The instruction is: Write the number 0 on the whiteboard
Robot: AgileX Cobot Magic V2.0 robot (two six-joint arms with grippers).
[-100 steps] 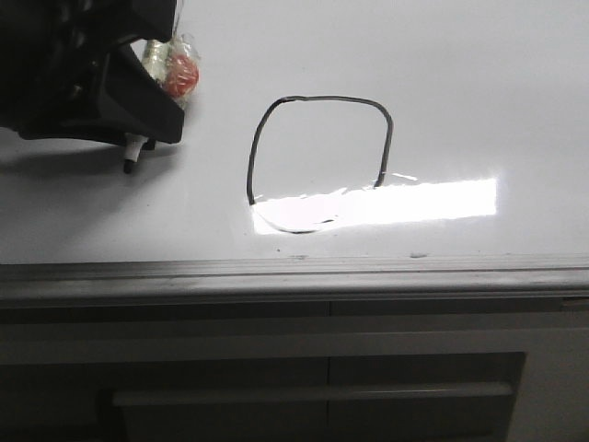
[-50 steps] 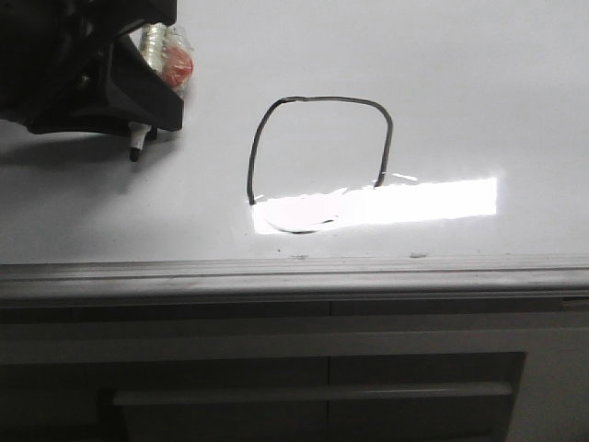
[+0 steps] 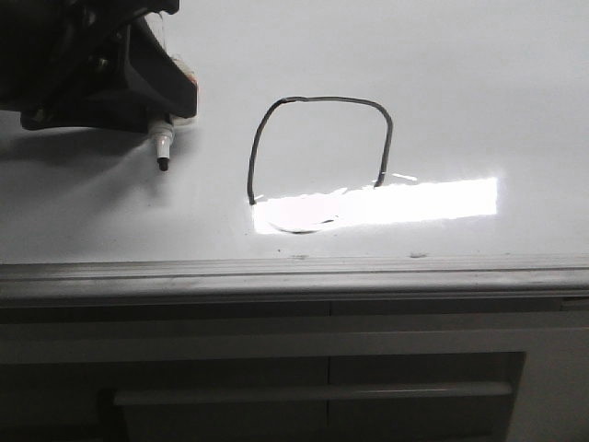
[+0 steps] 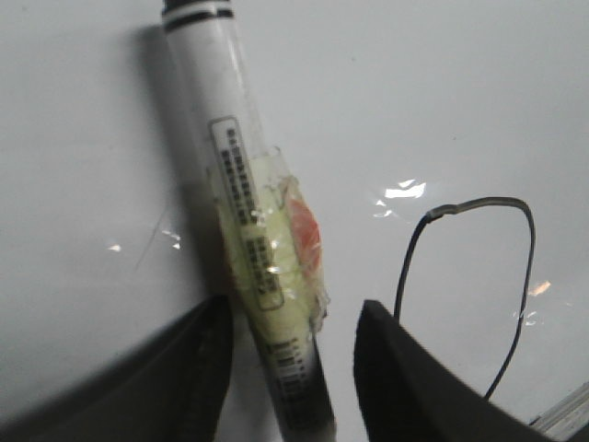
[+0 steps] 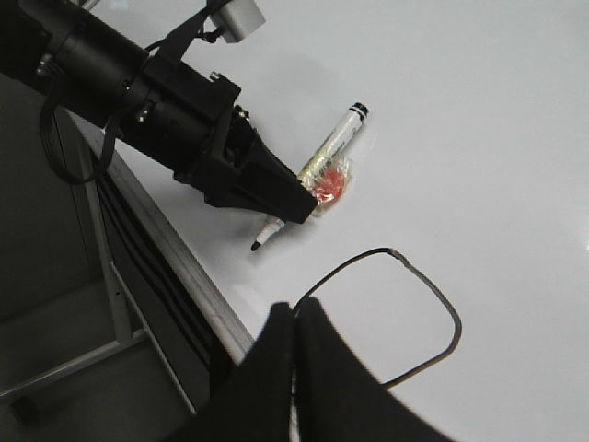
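Observation:
The number 0 (image 3: 322,98) is a thin black loop on the whiteboard (image 3: 479,101); glare hides its lower part. It also shows in the left wrist view (image 4: 532,241) and the right wrist view (image 5: 457,331). A white marker (image 3: 162,147) with yellow and red tape lies on the board left of the loop, black tip toward the front edge. My left gripper (image 3: 170,109) is over it, and its jaws stand apart, one on each side of the marker barrel (image 4: 241,175), with a gap on both sides. My right gripper (image 5: 295,311) is shut and empty, above the loop's near side.
A grey metal edge strip (image 3: 294,272) runs along the board's front; a cabinet drawer (image 3: 313,394) sits below it. A bright rectangular glare (image 3: 414,201) lies across the loop's bottom. The left arm (image 5: 101,69) reaches over the board's edge.
The left gripper's jaws have come apart from the marker. The marker's tip has swung right and toward the front edge. The taped red part is now mostly hidden behind a finger.

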